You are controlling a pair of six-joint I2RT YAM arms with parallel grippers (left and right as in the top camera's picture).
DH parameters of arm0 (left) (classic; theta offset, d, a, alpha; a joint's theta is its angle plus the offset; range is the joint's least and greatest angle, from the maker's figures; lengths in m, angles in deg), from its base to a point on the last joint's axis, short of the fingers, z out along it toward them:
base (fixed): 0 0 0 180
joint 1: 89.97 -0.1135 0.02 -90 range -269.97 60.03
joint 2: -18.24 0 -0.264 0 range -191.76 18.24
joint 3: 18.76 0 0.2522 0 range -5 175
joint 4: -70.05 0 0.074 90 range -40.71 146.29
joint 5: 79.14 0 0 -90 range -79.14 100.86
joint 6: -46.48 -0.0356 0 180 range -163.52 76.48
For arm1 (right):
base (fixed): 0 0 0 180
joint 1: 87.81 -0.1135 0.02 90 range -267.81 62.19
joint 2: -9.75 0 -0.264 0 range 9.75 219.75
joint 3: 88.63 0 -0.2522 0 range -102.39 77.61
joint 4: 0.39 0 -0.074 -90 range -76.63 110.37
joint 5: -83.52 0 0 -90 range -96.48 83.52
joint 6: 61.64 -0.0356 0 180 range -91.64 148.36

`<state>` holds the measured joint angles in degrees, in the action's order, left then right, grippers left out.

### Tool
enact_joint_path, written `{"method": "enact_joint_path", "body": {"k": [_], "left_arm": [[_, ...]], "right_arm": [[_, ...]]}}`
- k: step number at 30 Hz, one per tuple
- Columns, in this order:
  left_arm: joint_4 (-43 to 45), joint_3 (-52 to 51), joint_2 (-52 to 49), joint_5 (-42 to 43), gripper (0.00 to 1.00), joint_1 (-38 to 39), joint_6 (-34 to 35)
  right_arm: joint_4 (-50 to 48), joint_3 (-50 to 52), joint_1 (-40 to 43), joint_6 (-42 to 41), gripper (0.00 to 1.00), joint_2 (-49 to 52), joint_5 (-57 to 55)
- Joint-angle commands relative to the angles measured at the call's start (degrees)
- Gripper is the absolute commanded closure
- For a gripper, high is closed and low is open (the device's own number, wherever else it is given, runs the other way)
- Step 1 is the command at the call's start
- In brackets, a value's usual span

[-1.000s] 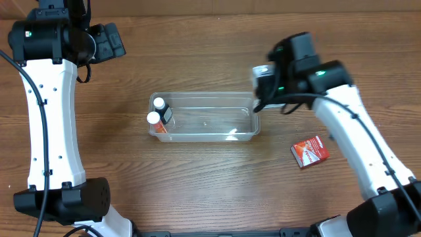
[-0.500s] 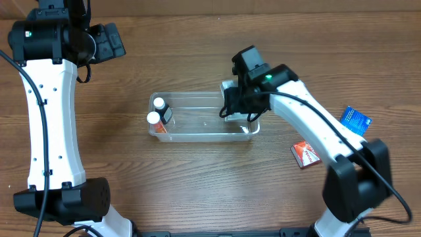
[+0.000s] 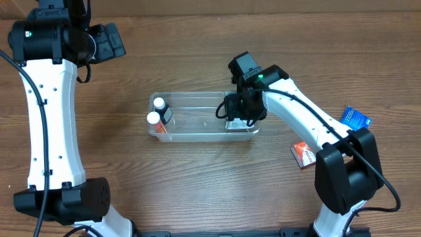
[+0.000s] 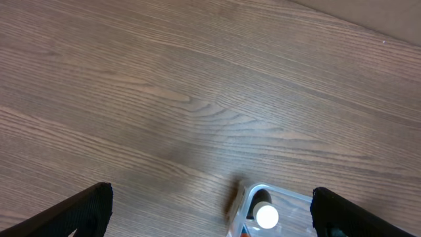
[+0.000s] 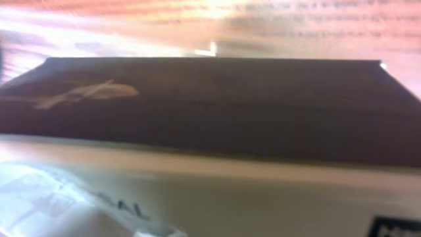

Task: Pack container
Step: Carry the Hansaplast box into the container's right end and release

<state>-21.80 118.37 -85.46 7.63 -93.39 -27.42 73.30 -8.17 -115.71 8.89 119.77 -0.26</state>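
The clear tub (image 3: pixel 197 118) sits in the middle of the table (image 3: pixel 197 191), with two white-capped bottles (image 3: pixel 158 112) at its left end. The right claw (image 3: pixel 238 108) hangs over the tub's right end, a white box (image 5: pixel 210 191) close under it (grip hidden, cannot tell). The left claw (image 4: pixel 210 197) is spread wide at the far left.

Quick count here: one clear container (image 3: pixel 197 122), with two white-capped bottles (image 3: pixel 158 103) at its 9 o'clock end and one white box (image 3: pixel 234 124) at its 3 o'clock end. Loose on the table (image 3: pixel 197 191) there's one red box (image 3: pixel 304 155) around 4 o'clock from the container and one blue packet (image 3: pixel 356 118) out at 3 o'clock. Plus two robot arms (image 3: pixel 49 118), one at 9 and one at 3.
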Motion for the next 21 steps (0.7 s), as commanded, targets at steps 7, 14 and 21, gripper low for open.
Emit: {"method": "enact_joint_path", "body": {"k": [7,14,21], "left_arm": [[0.1,1.4,1.8,-0.2,0.03,0.1,0.2],[0.1,1.4,1.8,-0.2,0.03,0.1,0.2],[0.1,1.4,1.8,-0.2,0.03,0.1,0.2]], "right_arm": [[2.0,0.0,-0.2,-0.5,0.26,0.7,0.5],[0.3,0.0,-0.2,-0.3,0.0,0.7,0.3],[-2.7,-1.1,0.0,-0.1,0.0,0.6,-2.4]]}}
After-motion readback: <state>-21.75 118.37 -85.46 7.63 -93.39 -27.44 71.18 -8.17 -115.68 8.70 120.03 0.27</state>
